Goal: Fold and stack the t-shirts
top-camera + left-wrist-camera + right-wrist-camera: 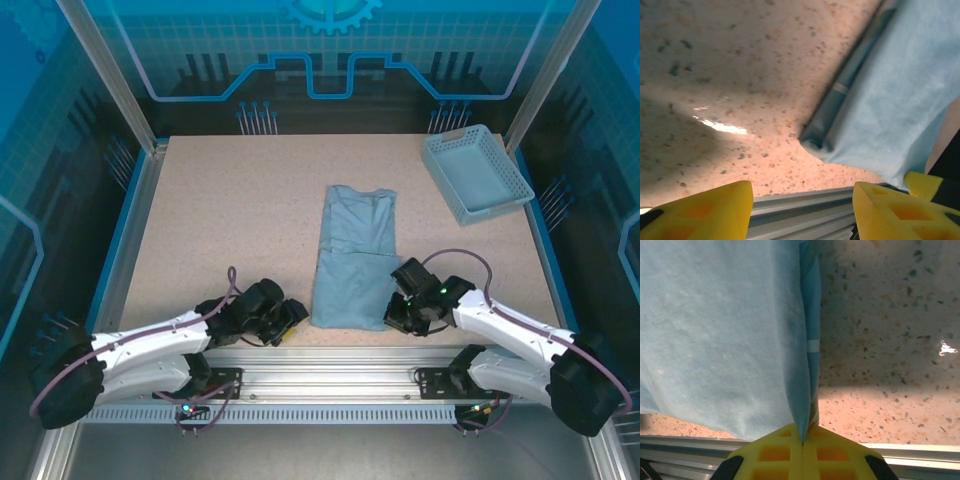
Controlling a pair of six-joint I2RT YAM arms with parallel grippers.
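One t-shirt (352, 260) is seen on the table (230, 210), laid as a long narrow strip at centre, w/ its near end at the front edge betw. the two arms. On the left, the left gripper (285, 318) is held low just beside the strip's near-left corner. In the left wrist view its yellow fingers (705, 210) are spread apart w/ nothing betw. them, and the rolled hem ahead-right is not touched. It is prob. placed there so that corner can be taken. At the near-right edge, the right gripper (400, 312) is clamped on the doubled fabric, pads (775, 455) pressed together on the fold, likely so the layers are held together for the next fold. Back right, a mesh basket (440, 180) is set well apart.
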